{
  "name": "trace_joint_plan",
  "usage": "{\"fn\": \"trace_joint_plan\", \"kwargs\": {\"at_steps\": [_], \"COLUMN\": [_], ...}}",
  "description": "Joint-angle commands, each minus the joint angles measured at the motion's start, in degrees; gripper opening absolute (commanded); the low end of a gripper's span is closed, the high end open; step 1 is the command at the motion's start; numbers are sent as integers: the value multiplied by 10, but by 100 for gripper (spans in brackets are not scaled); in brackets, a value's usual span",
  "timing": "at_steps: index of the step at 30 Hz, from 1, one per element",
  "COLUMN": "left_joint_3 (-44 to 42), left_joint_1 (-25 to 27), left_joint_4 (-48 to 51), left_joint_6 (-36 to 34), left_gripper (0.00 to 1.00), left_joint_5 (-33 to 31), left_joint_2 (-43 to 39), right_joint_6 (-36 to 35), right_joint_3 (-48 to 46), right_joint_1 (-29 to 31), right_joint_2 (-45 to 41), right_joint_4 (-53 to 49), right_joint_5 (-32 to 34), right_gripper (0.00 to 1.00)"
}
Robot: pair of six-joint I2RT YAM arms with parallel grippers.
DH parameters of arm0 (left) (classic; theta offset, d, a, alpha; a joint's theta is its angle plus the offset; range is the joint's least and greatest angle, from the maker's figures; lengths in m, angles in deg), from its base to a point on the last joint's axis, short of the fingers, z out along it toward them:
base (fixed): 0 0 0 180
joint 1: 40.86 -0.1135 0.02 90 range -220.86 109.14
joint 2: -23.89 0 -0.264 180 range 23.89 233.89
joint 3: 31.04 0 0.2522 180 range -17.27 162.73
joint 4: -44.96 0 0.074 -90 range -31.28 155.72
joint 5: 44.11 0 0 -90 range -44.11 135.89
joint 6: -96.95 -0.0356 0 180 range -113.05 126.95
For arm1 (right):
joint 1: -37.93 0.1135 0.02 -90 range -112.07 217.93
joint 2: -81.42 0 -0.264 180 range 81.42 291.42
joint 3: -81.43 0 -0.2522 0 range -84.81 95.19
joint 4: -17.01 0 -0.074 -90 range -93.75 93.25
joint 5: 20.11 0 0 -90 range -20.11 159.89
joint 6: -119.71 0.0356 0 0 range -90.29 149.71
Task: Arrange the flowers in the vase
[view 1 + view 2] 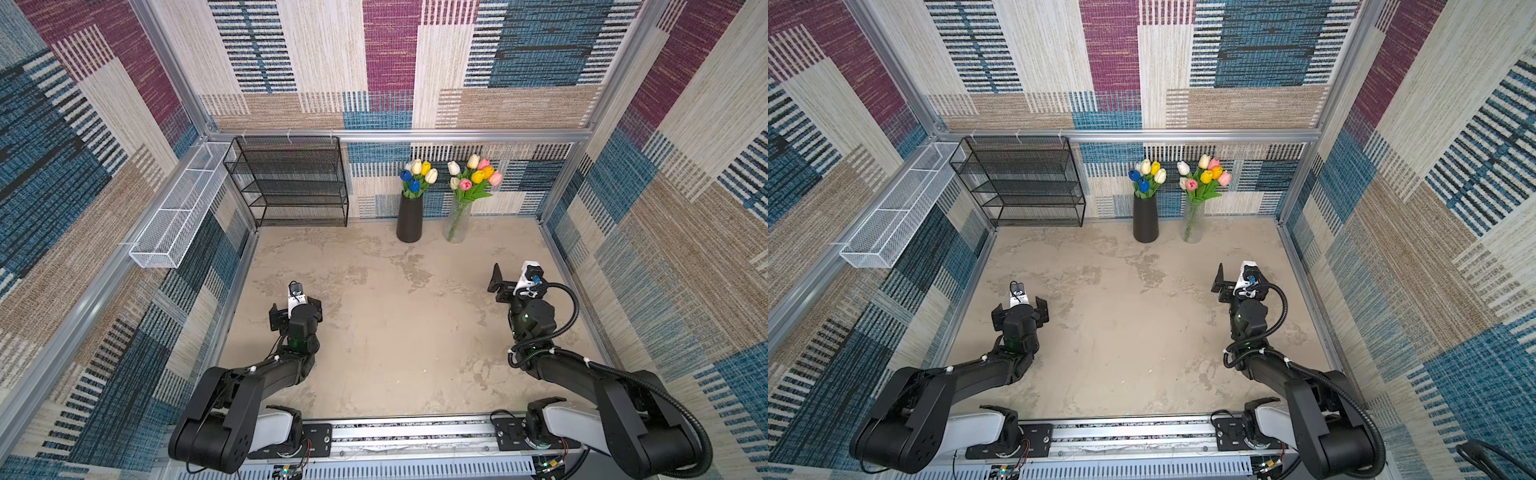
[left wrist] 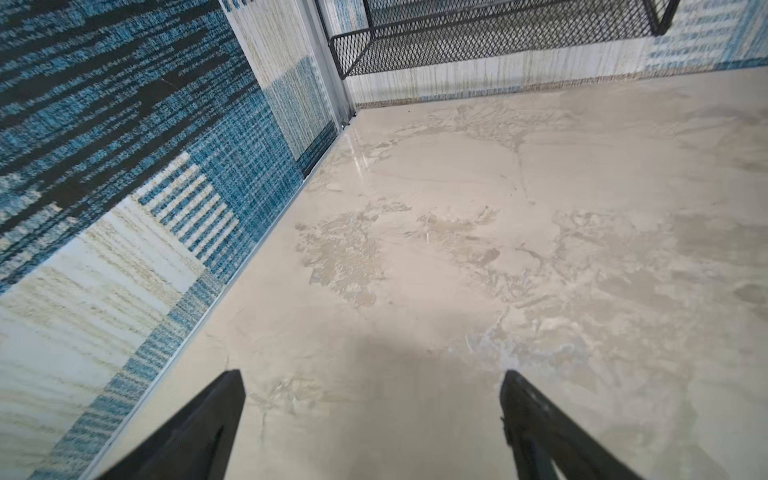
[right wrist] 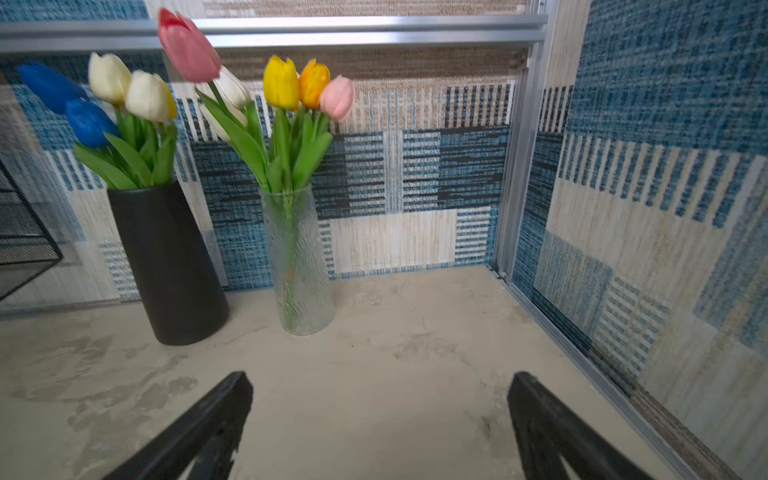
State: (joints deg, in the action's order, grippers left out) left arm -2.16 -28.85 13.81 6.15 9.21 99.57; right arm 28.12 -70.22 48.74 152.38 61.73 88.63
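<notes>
Two bunches of flowers stand in two vases at the back wall in both top views. Blue, white and yellow tulips (image 1: 417,176) (image 3: 120,108) fill a black vase (image 1: 409,220) (image 1: 1145,220) (image 3: 170,266). To its right, pink, yellow, orange and white tulips (image 1: 473,176) (image 3: 282,108) stand in a clear ribbed glass vase (image 1: 458,224) (image 1: 1193,224) (image 3: 301,266). My left gripper (image 1: 295,313) (image 1: 1019,311) (image 2: 372,378) hovers open and empty over the floor near the left wall. My right gripper (image 1: 515,286) (image 1: 1239,286) (image 3: 380,380) is open and empty, facing the vases from a distance.
A black mesh shelf rack (image 1: 291,183) (image 2: 478,37) stands at the back left. A white wire basket (image 1: 178,208) hangs on the left wall. Patterned walls close three sides, and the arms' mounting rail (image 1: 411,432) runs along the front.
</notes>
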Motion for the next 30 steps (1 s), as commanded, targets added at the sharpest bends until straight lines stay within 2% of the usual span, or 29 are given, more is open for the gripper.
{"fn": "trace_joint_plan", "kwargs": {"at_steps": [1,2,4,6,7,10,11,12,13,14,17,20,30], "left_joint_3": [3,-2,-14,-24,-33,-71,-53,-41,-28,-15,36,79,85], "left_joint_1": [-24,-39,-55,-57,-59,-59,-57,-57,-57,-57,-63,-98,-108], "left_joint_4": [-125,-151,-215,-191,-200,-350,-339,-300,-260,-235,-140,-48,-37], "left_joint_6": [-15,-8,-13,-8,-9,-38,-49,-53,-53,-53,-36,-7,1], "left_gripper": [99,99,99,99,99,99,99,99,99,99,99,99,99], "left_joint_5": [61,83,117,148,166,223,225,242,246,241,216,261,273], "left_joint_2": [42,63,93,72,73,149,153,141,131,129,127,125,127], "right_joint_6": [-48,-68,-59,-45,-35,-23,-37,-37,-30,-18,6,1,0], "right_joint_3": [3,10,22,10,-15,-63,-68,-66,-46,-28,-22,-21,-19], "right_joint_1": [-1,-2,-14,-40,-58,-91,-91,-92,-92,-103,-121,-120,-120], "right_joint_2": [52,75,102,123,133,150,172,177,166,172,172,171,170], "right_joint_4": [29,44,37,59,107,202,237,243,189,160,150,145,139], "right_joint_5": [13,5,-24,-75,-110,-194,-220,-220,-207,-221,-208,-219,-221], "right_gripper": [100,100,100,100,100,100,100,100,100,100,100,100,100]}}
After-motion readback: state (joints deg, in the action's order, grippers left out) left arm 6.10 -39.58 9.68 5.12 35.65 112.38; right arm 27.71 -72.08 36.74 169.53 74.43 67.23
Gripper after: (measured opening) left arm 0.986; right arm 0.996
